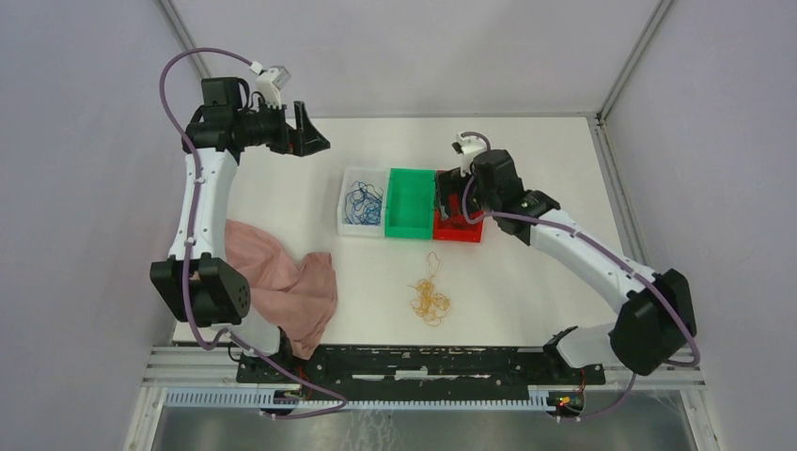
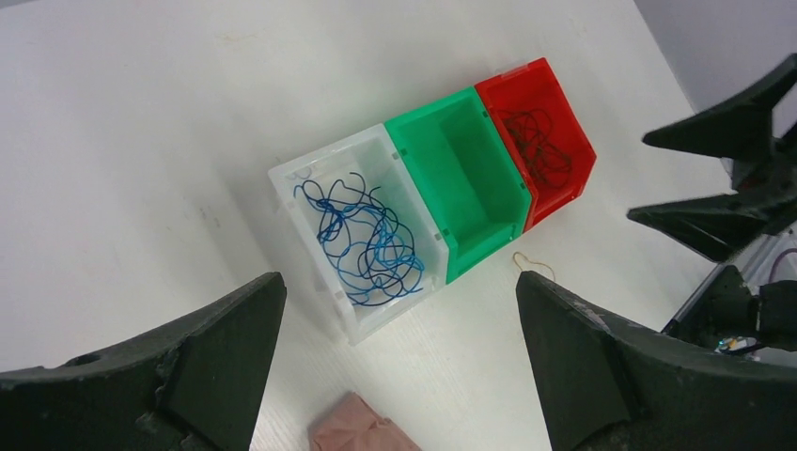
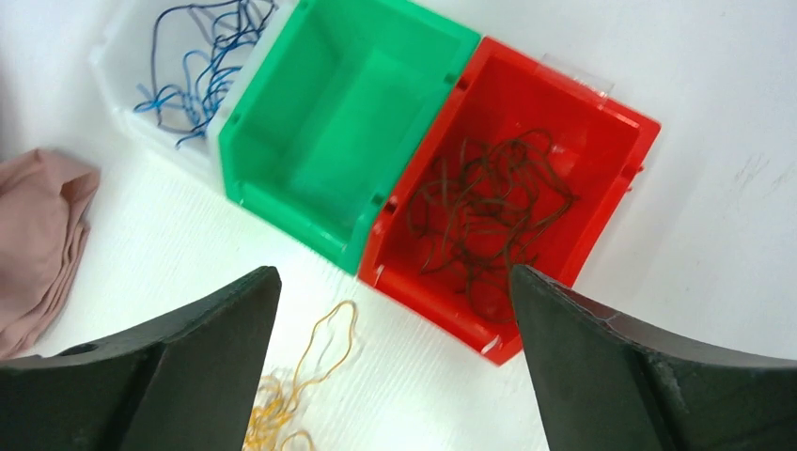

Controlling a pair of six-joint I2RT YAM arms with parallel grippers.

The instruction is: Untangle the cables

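Both sets of jaws are wide open for us right now, and neither has hold of anything. Our left gripper (image 2: pixel 399 282) is up in the air at the far left of the table (image 1: pixel 545 160), well apart from the bins and angled down at them. Our right gripper (image 3: pixel 394 272) hangs right over the red bin (image 3: pixel 601 141), fingers spread, not touching what's inside.

As for the cables, they're in three separate spots. The blue cables (image 2: pixel 367 244) are in a loose scribble inside the white bin (image 2: pixel 310 178), which is the left one of the row. The dark brown cables (image 3: pixel 489 211) are heaped in the red bin at the right end. Between those two is the green bin (image 3: pixel 348 103), and all three bins touch side to side.

The yellow-orange cables (image 1: pixel 429 299) lie out on the bare table, near side of the bins, roughly in front of the red and green ones. They're a small knotty clump with one longer loop reaching toward the bins.

Off at the near left there's a crumpled pink cloth (image 1: pixel 282 282), well apart from the yellow-orange clump, with our left arm crossing over part of it.
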